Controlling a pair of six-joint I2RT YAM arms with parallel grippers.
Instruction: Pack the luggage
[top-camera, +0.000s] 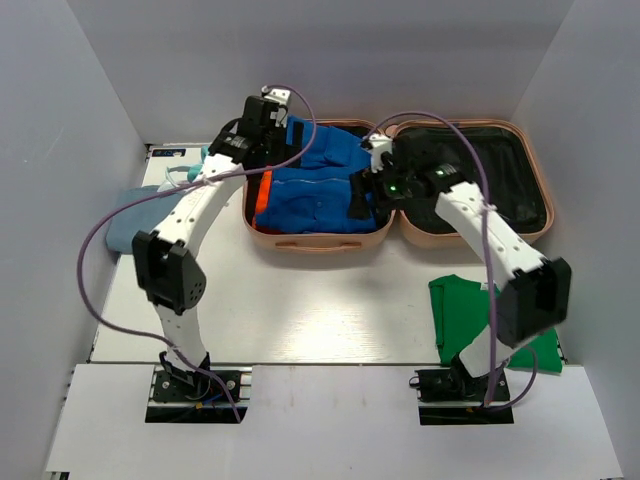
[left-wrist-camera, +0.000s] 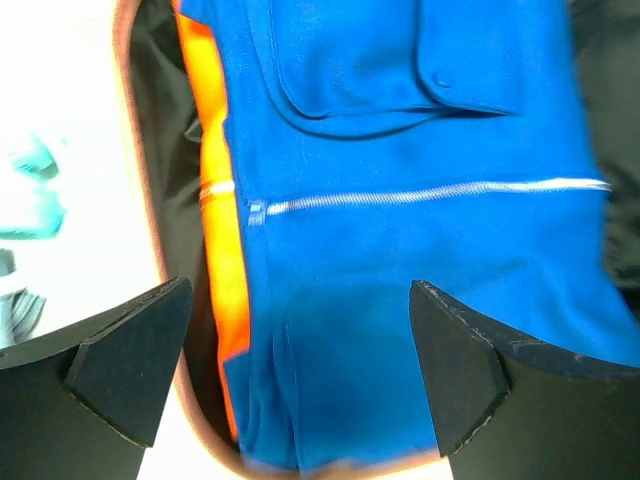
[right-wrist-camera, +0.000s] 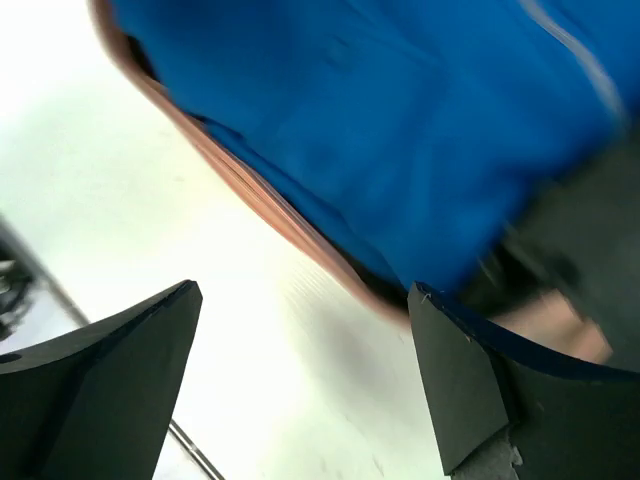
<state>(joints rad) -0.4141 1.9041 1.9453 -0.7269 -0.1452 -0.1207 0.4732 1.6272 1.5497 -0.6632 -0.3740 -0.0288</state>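
Blue garment (top-camera: 320, 185) lies zip-up over an orange garment (top-camera: 263, 200) in the left half of the luggage (top-camera: 310, 243), which sits open and flat at the far side of the counter (top-camera: 300, 310), its black-lined right half showing no clothes. The step in hand looks like settling this layer, so both arms would do well to rise straight up, keeping fingers clear of loose folds, and to check that the blue hem near the front rim sits inside the shell. The green garment (top-camera: 460, 300) by the right base seems the likely next item. The left tool (left-wrist-camera: 300, 290) hovers over the zip, jaws wide and holding nothing. The right tool (right-wrist-camera: 302, 290) hangs above the near rim, equally wide and empty.
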